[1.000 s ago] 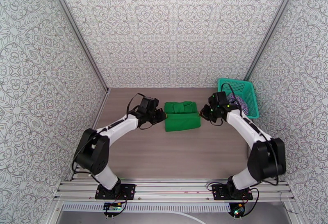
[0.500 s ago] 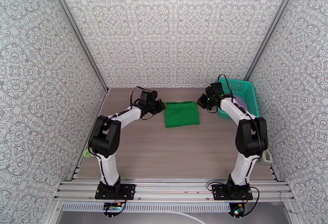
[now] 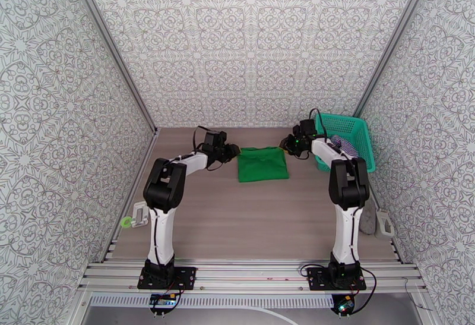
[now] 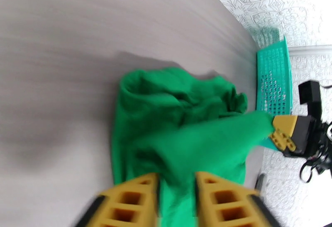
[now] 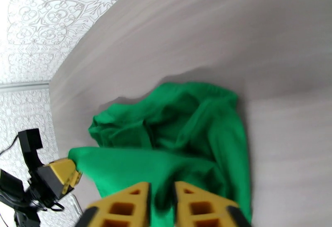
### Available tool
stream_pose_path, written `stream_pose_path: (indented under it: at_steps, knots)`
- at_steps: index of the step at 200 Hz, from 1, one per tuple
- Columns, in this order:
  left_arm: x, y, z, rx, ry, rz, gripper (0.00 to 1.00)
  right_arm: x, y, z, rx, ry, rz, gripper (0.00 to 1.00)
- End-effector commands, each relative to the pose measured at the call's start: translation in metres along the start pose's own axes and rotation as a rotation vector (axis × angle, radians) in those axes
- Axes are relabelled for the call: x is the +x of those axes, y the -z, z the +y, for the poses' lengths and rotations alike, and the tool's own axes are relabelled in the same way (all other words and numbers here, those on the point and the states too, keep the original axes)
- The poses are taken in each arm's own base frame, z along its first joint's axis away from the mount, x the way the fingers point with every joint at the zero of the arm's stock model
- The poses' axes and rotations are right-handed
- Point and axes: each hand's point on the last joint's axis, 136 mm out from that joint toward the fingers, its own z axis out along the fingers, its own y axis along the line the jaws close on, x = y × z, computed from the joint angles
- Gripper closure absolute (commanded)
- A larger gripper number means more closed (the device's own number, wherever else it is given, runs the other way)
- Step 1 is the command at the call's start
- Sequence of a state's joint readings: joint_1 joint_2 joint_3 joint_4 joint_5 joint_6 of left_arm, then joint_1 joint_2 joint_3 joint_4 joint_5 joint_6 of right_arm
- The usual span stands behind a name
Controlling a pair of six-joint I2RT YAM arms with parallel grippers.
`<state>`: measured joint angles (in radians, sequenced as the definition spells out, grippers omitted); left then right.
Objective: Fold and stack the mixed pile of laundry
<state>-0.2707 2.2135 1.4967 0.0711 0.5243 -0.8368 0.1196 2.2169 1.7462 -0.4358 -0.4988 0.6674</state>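
Left tool (image 3: 235, 152) straddles the far-left corner of a green T-shirt (image 3: 263, 166) lying folded on the worktop (image 3: 237, 225). Right tool (image 3: 289, 145) straddles its far-right corner. Both tools' fingers look slightly parted; I cannot tell whether either pinches the cloth. It looks soft, light and limp, so corners likely suit gripping. The striped top (image 3: 344, 144) lies in the basket (image 3: 341, 118).

2 arms: left arm (image 3: 163, 182), right arm (image 3: 347, 182). 2 grippers, 1 ea.: left gripper (image 4: 176, 180), right gripper (image 5: 162, 190). 2 garments: 1 green T-shirt (image 3: 262, 164), 1 striped top (image 3: 344, 143). 1 teal basket (image 3: 341, 119). 1 table (image 3: 249, 225). 1 small green-white obj (image 3: 134, 215), 1 grey obj (image 3: 369, 218).
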Motion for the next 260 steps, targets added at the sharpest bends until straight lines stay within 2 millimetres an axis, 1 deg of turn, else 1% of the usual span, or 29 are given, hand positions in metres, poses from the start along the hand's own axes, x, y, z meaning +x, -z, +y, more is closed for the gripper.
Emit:
stream_pose_path:
  at_steps: [1,22,31,32,34,52,65,79,84,92,101,106,116,118,127,137,140,141,158,162,166,172,190,202,210,216,224,237,260]
  knots:
    - [-0.034,0.0,-0.011,0.077,-0.018,-0.079,0.57,-0.022,-0.003,0.007,-0.052,0.015,-0.04,0.68]
    - [-0.05,0.01,-0.02,0.077,-0.059,-0.118,0.49,-0.031,0.003,0.017,-0.071,0.042,-0.063,0.63]
    - [-0.053,0.013,-0.018,0.061,-0.075,-0.124,0.47,-0.035,0.01,0.023,-0.076,0.068,-0.079,0.6]
    - [-0.056,0.017,-0.024,0.068,-0.084,-0.133,0.47,-0.035,0.011,0.023,-0.074,0.07,-0.08,0.6]
    - [-0.059,0.022,-0.028,0.07,-0.092,-0.14,0.47,-0.036,0.012,0.024,-0.073,0.077,-0.085,0.59]
    - [-0.062,0.038,-0.032,0.031,-0.129,-0.148,0.47,-0.037,0.028,0.024,-0.018,0.134,-0.109,0.57]
    - [-0.056,0.05,-0.031,-0.015,-0.151,-0.134,0.47,-0.032,0.038,0.021,0.029,0.172,-0.119,0.56]
    - [-0.041,0.061,-0.026,-0.057,-0.163,-0.098,0.47,-0.021,0.051,0.02,0.084,0.226,-0.127,0.56]
    - [-0.036,0.066,-0.025,-0.068,-0.164,-0.089,0.47,-0.015,0.054,0.02,0.098,0.253,-0.125,0.55]
    - [-0.024,0.074,-0.018,-0.083,-0.161,-0.073,0.47,-0.003,0.062,0.027,0.104,0.321,-0.133,0.52]
    - [-0.013,0.084,-0.012,-0.094,-0.154,-0.064,0.47,0.013,0.064,0.033,0.106,0.392,-0.124,0.51]
    - [-0.006,0.09,-0.008,-0.098,-0.148,-0.059,0.47,0.026,0.064,0.039,0.102,0.464,-0.113,0.5]
    - [0.006,0.099,-0.001,-0.097,-0.136,-0.041,0.47,0.045,0.062,0.048,0.108,0.584,-0.097,0.49]
    - [0.008,0.101,0.0,-0.095,-0.135,-0.038,0.47,0.053,0.061,0.05,0.111,0.627,-0.089,0.49]
    - [0.018,0.109,0.007,-0.092,-0.12,-0.022,0.47,0.072,0.055,0.057,0.112,0.75,-0.069,0.47]
    - [0.027,0.116,0.014,-0.094,-0.107,-0.012,0.47,0.101,0.046,0.067,0.093,0.919,-0.027,0.46]
    - [0.029,0.119,0.015,-0.092,-0.106,-0.012,0.47,0.106,0.045,0.07,0.087,0.954,-0.021,0.46]
    - [0.03,0.12,0.016,-0.091,-0.105,-0.009,0.47,0.111,0.043,0.072,0.079,0.986,-0.012,0.46]
    - [0.038,0.131,0.024,-0.081,-0.086,-0.013,0.47,0.152,0.029,0.085,-0.013,1.221,0.039,0.47]
    - [0.039,0.134,0.026,-0.079,-0.079,-0.015,0.47,0.16,0.026,0.086,-0.03,1.266,0.047,0.47]
    - [0.041,0.136,0.028,-0.074,-0.072,-0.016,0.47,0.172,0.023,0.088,-0.057,1.347,0.051,0.47]
    - [0.041,0.139,0.031,-0.067,-0.061,-0.02,0.47,0.182,0.018,0.089,-0.062,1.433,0.044,0.46]
    - [0.046,0.145,0.039,-0.064,-0.037,-0.022,0.47,0.203,0.008,0.091,-0.101,1.598,0.07,0.45]
    - [0.048,0.147,0.042,-0.064,-0.032,-0.016,0.47,0.215,0.003,0.093,-0.156,1.692,0.082,0.44]
    - [0.05,0.147,0.044,-0.064,-0.03,-0.013,0.47,0.228,-0.001,0.092,-0.197,1.788,0.092,0.44]
    - [0.05,0.147,0.045,-0.064,-0.027,-0.013,0.47,0.232,-0.003,0.091,-0.212,1.828,0.094,0.43]
    - [0.052,0.147,0.047,-0.065,-0.022,-0.012,0.47,0.234,-0.007,0.094,-0.224,1.868,0.074,0.43]
    - [0.052,0.147,0.05,-0.067,-0.013,-0.013,0.47,0.234,-0.013,0.096,-0.233,1.881,0.077,0.43]
    - [0.054,0.148,0.054,-0.061,0.001,-0.012,0.47,0.237,-0.029,0.088,-0.22,1.916,0.146,0.44]
